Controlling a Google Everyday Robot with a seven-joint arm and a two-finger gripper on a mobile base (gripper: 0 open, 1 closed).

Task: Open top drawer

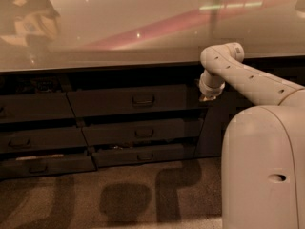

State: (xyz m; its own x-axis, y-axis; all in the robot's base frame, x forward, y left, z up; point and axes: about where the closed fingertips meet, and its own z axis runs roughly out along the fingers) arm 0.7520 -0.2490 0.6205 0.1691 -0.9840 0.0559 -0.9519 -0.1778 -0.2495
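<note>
The big white rounded robot body [262, 166] stands closest. Its white arm [248, 78] bends down, so the small pincer [206, 98] hangs by the right end of the wide dark grey top drawer [109, 101]. It is probably heading for the drawer's little handle [143, 99]. I cannot tell how wide the pincer is. The drawer looks shut, under the shiny pale table [143, 32].

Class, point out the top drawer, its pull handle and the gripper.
top drawer [100, 104]: camera view, front panel left of handle.
pull handle [143, 100]: camera view, its middle.
gripper [208, 98]: camera view, tip beside drawer's right end.
</note>
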